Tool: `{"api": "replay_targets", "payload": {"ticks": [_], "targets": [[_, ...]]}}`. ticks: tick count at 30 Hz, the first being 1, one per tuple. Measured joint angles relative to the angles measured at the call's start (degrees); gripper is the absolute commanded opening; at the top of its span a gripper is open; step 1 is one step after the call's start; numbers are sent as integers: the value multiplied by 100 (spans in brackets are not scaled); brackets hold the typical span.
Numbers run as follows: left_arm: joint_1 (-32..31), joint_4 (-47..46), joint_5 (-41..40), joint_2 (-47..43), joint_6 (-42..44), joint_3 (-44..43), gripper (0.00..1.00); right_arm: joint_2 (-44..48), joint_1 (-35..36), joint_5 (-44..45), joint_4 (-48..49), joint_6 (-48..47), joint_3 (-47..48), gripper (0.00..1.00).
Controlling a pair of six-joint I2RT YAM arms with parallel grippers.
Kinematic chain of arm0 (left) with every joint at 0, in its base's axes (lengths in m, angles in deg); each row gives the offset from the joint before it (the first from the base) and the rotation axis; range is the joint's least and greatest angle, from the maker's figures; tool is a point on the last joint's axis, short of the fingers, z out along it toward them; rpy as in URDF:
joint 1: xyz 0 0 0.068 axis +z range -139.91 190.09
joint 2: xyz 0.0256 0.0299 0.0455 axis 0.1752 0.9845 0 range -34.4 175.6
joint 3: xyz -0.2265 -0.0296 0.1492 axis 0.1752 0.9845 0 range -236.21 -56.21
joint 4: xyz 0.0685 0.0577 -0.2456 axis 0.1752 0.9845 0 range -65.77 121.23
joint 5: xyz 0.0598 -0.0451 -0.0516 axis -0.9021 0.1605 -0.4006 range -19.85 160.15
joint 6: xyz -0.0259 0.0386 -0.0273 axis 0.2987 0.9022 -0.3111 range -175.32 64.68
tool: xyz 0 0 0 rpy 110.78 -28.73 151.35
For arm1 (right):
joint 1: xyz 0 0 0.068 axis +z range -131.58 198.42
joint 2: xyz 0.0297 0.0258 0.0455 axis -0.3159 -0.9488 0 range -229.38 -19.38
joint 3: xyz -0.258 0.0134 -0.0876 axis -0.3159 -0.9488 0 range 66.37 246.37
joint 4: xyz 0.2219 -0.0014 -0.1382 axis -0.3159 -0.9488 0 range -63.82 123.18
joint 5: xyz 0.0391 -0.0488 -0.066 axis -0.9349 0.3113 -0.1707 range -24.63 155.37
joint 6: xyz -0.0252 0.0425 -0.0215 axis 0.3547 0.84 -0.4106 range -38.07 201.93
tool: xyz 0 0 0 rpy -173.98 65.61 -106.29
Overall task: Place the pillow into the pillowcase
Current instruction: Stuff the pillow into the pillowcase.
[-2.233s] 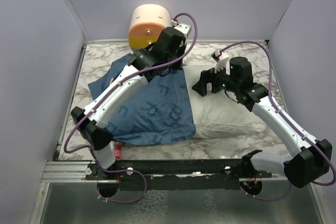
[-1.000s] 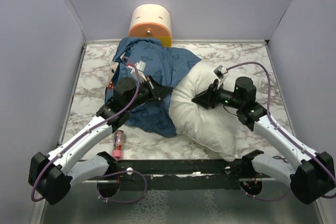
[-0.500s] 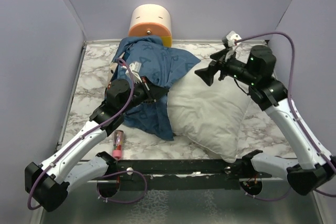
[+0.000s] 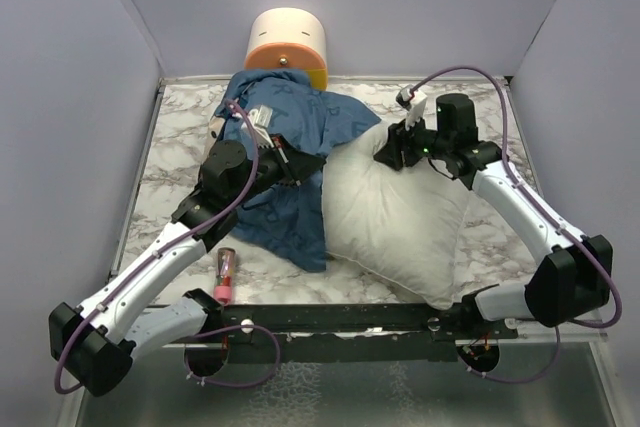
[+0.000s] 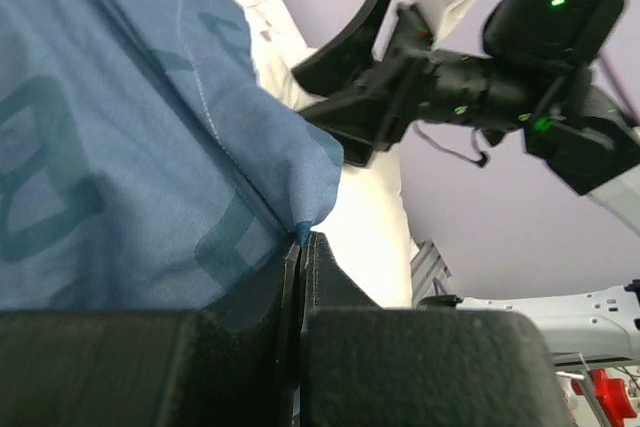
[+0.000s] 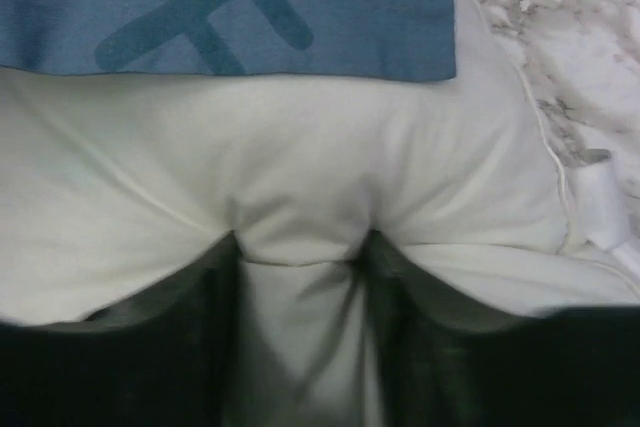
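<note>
Left gripper [image 4: 308,164] pinches blue printed cloth pillowcase [image 4: 300,122]; right gripper [image 4: 386,153] grabs plump white fabric pillow [image 4: 400,222].
Left jaws are closed tight on a hem corner of the pillowcase. The rest of the case lies crumpled at back-left on the white marble-pattern table [image 4: 175,162], just in front of a cream-and-orange cylinder [image 4: 287,42]. The pillow lies right of centre, outside the case, its far-left side meeting the blue edge. Right fingers [image 6: 215,277] are dug into the pillow's far end, with a fold bunched between them.
</note>
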Motion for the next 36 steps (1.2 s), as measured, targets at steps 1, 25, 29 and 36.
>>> {"api": "replay_targets", "payload": {"ticks": [1,25,29,36], "targets": [[0,-63,22,85,7,-72,0,-85,-13,-151,98,66,-31,17],[-94,-1488,874,2697,-511,-2651,43,136,57,-634,2800,1934,387,1],[-234,-1338,986,2050,-629,-1552,70,713,144,-647,2863,1648,-968,1],[-76,761,345,216,-199,-1209,78,1672,203,-962,2994,1211,-2227,1]]}}
